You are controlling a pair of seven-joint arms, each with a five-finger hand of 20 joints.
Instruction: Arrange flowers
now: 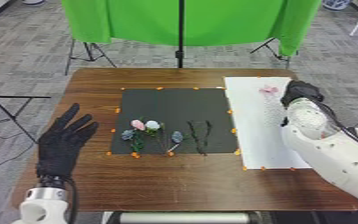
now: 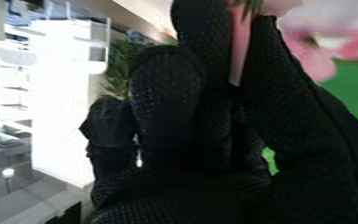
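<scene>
— What is shown of the right hand (image 1: 304,92) from the head view?
— It is seen above the far part of the white sheet (image 1: 256,135), near its outer edge, and its grip cannot be read there; beside it, a pink bloom (image 1: 269,90) is seen over the sheet
— And in the right wrist view?
— There the grip is made plain: a slim pink piece (image 2: 238,50) with green at its end is pinched between finger and thumb. Pink petals (image 2: 313,60) are seen close by, blurred, and green foliage (image 2: 118,65) is seen past the fingers
— Where are the other flowers laid?
— In the head view, a pink flower (image 1: 137,124), a white flower (image 1: 153,125), blue-grey flowers (image 1: 177,136) and dark twigs (image 1: 199,137) are spread along the near part of the black mat (image 1: 171,102), on the tabletop (image 1: 175,187)
— And the left hand (image 1: 62,145)?
— It is held released, fingers extended and spread, to the left of the mat
</scene>
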